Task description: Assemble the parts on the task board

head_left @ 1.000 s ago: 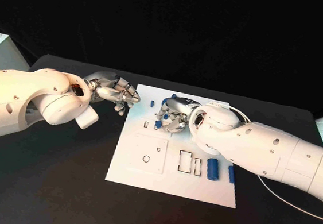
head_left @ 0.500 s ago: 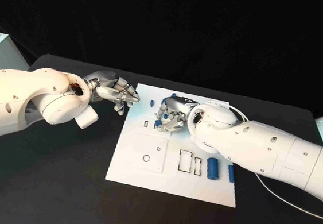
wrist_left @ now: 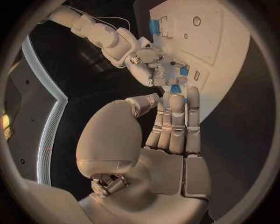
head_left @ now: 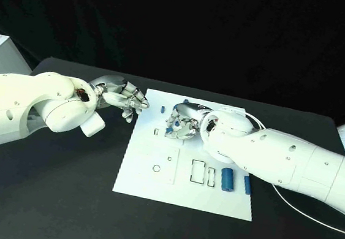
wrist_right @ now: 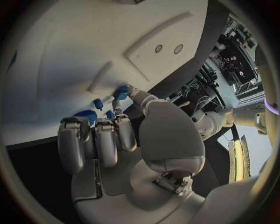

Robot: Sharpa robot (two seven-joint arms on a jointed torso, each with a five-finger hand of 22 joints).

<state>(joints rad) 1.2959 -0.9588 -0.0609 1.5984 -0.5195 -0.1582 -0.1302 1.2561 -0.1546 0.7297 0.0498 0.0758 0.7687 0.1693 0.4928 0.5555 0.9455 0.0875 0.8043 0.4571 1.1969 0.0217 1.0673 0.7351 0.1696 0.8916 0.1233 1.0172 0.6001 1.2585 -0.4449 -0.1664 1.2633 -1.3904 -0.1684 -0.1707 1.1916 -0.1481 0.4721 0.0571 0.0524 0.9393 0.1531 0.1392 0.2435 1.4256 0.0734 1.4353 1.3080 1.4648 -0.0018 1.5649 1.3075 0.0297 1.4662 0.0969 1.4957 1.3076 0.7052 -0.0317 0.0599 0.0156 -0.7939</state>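
Parts still mostly loose, so assembly looks early. Right hand [head_left: 182, 126] held above the far half of the task board [head_left: 185, 197], fingers curled round a small blue part [wrist_right: 121, 92]; whether truly pinched or merely touched, cannot tell. Left hand [head_left: 125, 100] just off the board's far left corner, over the black table [head_left: 52, 199], fingers together and bent, nothing seen in them. Further out, two blue cylinders [head_left: 227, 180] lying side by side near the board's right edge, not yet seated. Beside them, rectangular slots [head_left: 198, 172] and a round hole [head_left: 156, 169] unfilled. Board itself white, flat, square to the table, with a raised panel on its left half.
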